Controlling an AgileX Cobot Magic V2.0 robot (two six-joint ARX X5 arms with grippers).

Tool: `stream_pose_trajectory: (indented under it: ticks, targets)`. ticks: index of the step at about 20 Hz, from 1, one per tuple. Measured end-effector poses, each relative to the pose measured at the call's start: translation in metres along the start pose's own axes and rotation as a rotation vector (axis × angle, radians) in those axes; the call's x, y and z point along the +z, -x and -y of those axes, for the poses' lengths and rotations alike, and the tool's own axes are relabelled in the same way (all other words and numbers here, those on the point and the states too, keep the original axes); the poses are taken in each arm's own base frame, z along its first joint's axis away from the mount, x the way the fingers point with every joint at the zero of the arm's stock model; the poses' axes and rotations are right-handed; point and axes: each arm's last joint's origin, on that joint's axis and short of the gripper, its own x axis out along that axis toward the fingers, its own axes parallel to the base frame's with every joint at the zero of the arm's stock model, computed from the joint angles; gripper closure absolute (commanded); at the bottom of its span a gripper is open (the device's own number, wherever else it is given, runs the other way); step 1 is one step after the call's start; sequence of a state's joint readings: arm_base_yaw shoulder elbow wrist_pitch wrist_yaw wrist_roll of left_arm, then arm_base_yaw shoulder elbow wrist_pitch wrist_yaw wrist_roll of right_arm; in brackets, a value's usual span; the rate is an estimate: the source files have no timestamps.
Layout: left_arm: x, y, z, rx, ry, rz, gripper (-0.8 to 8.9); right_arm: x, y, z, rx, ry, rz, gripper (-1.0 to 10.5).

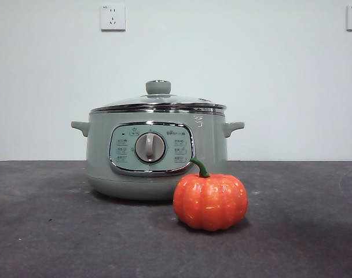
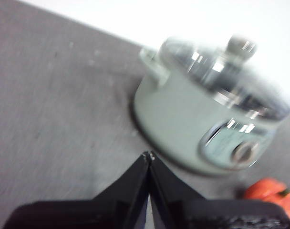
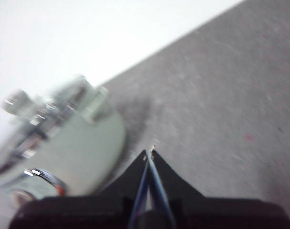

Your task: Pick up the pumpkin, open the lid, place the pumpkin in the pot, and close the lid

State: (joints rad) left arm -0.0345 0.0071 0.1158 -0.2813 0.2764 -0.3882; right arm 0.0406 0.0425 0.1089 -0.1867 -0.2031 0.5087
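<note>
Orange and shiny, the pumpkin [image 1: 211,201] sits nearest in the front view, on the dark grey table [image 1: 48,231]. Its green stem [image 1: 200,167] curls up and to the side. It stands just in front of the pot [image 1: 157,152], over by the side where the dial [image 1: 150,147] ends, and covers a bit of the pot's lower edge. I cannot tell if the two touch.

Behind it, the pale green pot sits flat on the table. The lid [image 1: 158,104] is on top of the pot, closed, with its round green knob [image 1: 158,87] pointing straight up.

Farther back is a white wall [image 1: 268,69] with a socket [image 1: 113,17].

No arm shows in the front view. In the left wrist view, the left gripper [image 2: 149,155] hangs over bare table with its two black jaws pressed together and nothing between them. The pot is near it, and the pumpkin is off to one side, well apart from the tips.

In the right wrist view, the right gripper [image 3: 149,152] also has its jaws pressed together and holds nothing. The pot is just beside it. Both wrist views are blurry.
</note>
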Motion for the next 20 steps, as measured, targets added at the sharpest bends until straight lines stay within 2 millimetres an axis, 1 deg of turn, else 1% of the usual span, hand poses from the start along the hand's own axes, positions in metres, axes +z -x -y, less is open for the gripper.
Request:
stream_pose_trajectory:
  ticks: [4,7,10,14,20]
  targets:
    - [0.020,0.012,0.012,-0.028,0.008,0.027,8.21,0.025,0.005,-0.016,0.024,-0.002,0.016,9.6]
    - [0.033,0.018,0.020,-0.041,0.018,-0.001,8.21,0.043,0.005,-0.027,0.059,0.007,-0.032,9.6]
    - [0.047,0.021,0.028,-0.079,0.016,-0.054,8.21,0.062,0.005,-0.040,0.083,0.037,-0.122,9.6]
    - [0.067,0.022,0.040,-0.142,-0.010,-0.166,8.21,0.089,0.003,-0.059,0.145,0.094,-0.271,9.6]
    - [0.098,0.015,0.054,-0.258,-0.067,-0.295,8.21,0.125,-0.004,-0.081,0.179,0.174,-0.482,9.6]
